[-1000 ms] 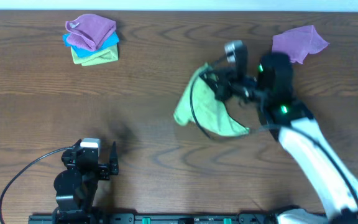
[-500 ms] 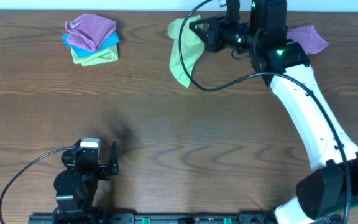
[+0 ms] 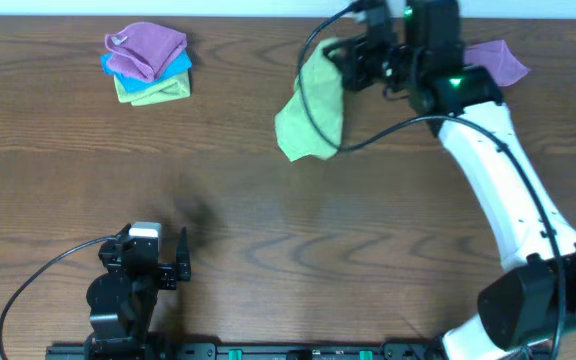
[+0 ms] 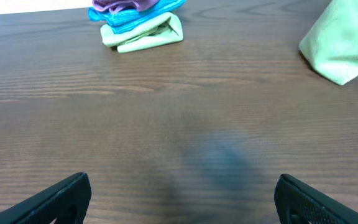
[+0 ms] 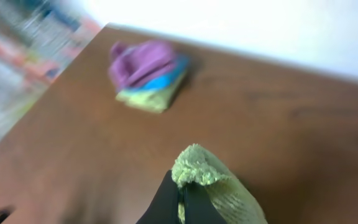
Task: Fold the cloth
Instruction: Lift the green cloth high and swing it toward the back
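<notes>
We are pinching the cloth (image 3: 308, 105) by its top edge in our clamped right tool (image 3: 356, 58), dangling it above the far bench (image 3: 268, 220); soft, light, it is needing corner grips; our left tool (image 4: 182, 180) is gaping empty

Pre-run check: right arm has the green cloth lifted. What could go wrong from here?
1. The right gripper pinches only a small bunched bit of the cloth; it may slip out.
2. The cloth hangs crumpled, so it may land creased, not flat.
3. The left gripper sits open and far away, unable to help.
</notes>
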Robot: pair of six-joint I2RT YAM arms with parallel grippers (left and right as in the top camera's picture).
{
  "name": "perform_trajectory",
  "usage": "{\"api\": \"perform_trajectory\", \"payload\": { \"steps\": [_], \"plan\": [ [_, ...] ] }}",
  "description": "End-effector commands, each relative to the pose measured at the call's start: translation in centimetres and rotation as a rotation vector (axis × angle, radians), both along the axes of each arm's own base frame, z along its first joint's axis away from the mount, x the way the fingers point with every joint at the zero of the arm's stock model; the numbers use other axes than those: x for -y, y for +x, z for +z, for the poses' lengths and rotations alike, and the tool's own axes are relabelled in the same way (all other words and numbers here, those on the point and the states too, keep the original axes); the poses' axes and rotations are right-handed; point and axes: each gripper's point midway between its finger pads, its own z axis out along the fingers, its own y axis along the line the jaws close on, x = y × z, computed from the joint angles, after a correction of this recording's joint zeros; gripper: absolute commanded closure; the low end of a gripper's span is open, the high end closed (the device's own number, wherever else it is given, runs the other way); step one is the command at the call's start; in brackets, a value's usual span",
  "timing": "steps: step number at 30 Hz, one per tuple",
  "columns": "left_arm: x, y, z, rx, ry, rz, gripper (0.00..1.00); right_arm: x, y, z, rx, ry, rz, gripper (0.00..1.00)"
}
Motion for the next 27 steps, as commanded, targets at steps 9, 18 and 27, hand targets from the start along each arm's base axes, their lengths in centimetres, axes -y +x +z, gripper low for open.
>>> {"api": "perform_trajectory", "payload": {
  "steps": [9, 18, 27],
  "plan": [
    [0.0, 0.0, -0.7, -0.014, 0.014, -0.007, 0.05, 6.5, 2.6, 2.6, 0.036, -0.03, -0.17, 0.99],
    [0.0, 0.0, -0.7, -0.014, 0.015, -0.007, 0.05, -4.2, -7.9, -4.2, -0.238, -0.193, 0.185, 0.99],
    [0.0, 0.0, -0.7, -0.014, 0.015, -0.005, 0.05, -16.3, -21.5, -12.3, -0.359, -0.323, 0.574, 0.4]
  ]
}}
